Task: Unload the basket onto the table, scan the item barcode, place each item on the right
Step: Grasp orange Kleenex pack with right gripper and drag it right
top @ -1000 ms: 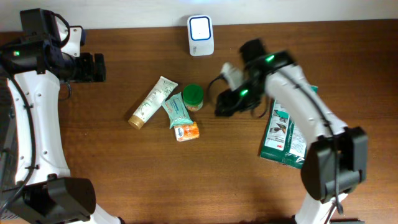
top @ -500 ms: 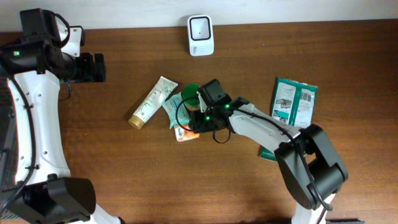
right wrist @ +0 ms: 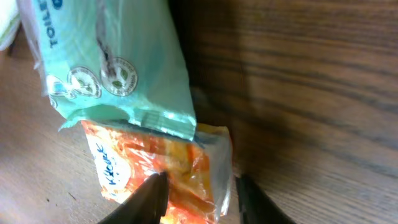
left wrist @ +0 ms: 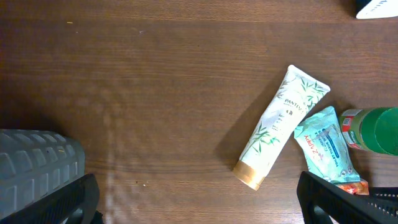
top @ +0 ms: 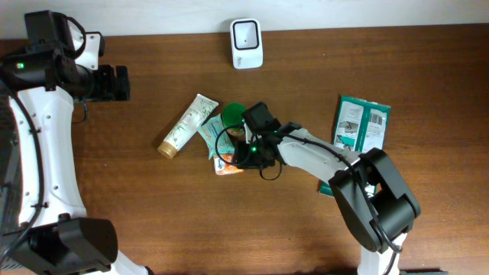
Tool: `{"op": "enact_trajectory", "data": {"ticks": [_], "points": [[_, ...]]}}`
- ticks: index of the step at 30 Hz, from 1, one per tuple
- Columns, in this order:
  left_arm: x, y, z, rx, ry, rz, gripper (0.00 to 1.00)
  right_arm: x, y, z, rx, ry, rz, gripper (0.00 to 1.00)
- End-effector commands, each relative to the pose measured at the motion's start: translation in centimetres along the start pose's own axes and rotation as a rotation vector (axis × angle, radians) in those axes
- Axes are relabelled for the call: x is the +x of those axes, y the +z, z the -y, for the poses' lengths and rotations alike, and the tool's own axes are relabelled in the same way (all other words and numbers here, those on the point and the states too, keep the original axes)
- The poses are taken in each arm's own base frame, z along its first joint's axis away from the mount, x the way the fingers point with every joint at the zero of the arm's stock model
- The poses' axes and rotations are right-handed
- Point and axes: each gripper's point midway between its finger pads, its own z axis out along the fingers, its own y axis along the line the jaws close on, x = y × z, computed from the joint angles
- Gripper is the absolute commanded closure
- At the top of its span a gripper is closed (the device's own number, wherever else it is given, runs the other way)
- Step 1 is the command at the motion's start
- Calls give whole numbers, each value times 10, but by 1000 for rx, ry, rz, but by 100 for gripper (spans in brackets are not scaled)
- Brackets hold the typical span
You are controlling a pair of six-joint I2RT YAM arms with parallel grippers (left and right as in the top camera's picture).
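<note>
I see my right end effector [right wrist: 198, 196] narrow astride the crinkly orange plastic packet [right wrist: 180, 162], grip unclear, beside the teal plastic "TOILE…" pack [right wrist: 118, 62]; left end effector [left wrist: 199, 202] wide.

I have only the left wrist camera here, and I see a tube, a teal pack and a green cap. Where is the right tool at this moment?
Observer: The right tool is down at the orange packet, which lies partly under the teal wipes pack.
Operator: Does it hold the packet?
Observer: Its fingers stand on both sides of the packet's end. Whether they grip it, I cannot tell.
</note>
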Motion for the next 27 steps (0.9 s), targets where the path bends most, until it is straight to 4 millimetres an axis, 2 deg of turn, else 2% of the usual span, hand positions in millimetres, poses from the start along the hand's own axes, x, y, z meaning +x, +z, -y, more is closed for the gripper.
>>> {"op": "enact_trajectory", "data": {"ticks": [1,2,3,4,6,7,8,9,10,11,12,13,14,16,17,18,20,22,24,27], "points": [[-3,-10,0,-1,13,25,1,10,9,7,32,15,-23,91],[-3,-10,0,-1,13,25,1,11,9,6,27,16,-29,96],[-3,-10,0,-1,13,25,1,11,5,5,22,20,-33,96],[-3,-10,0,-1,13,25,1,3,-12,7,43,24,-1,96],[-3,-10,0,-1,13,25,1,-13,-69,18,106,69,108,96],[-3,-10,0,-1,13,25,1,-24,-109,32,144,144,191,96],[-3,-10,0,-1,13,25,1,-30,-136,47,168,211,248,96],[-3,-10,0,-1,13,25,1,-36,-153,66,175,289,278,96],[-3,-10,0,-1,13,25,1,-34,-154,92,196,406,272,96],[-3,-10,0,-1,13,25,1,-27,-143,103,209,418,239,96],[-3,-10,0,-1,13,25,1,-23,-131,102,202,303,190,96],[-3,-10,0,-1,13,25,1,-23,-115,85,132,107,137,86],[-3,-10,0,-1,13,25,1,-22,-105,69,65,-3,109,73],[-3,-10,0,-1,13,25,1,-24,-89,48,-1,-55,106,66],[-3,-10,0,-1,13,25,1,-19,-76,33,-37,-90,84,64],[-3,-10,0,-1,13,25,1,-10,-61,25,-39,-112,47,64],[-3,-10,0,-1,13,25,1,4,-30,20,-52,-113,-21,64],[-3,-10,0,-1,13,25,1,6,-15,19,-102,-72,-55,64],[-3,-10,0,-1,13,25,1,8,-9,23,-105,-54,-71,65],[-3,-10,0,-1,13,25,1,6,-11,21,-107,-57,-67,64]]}}
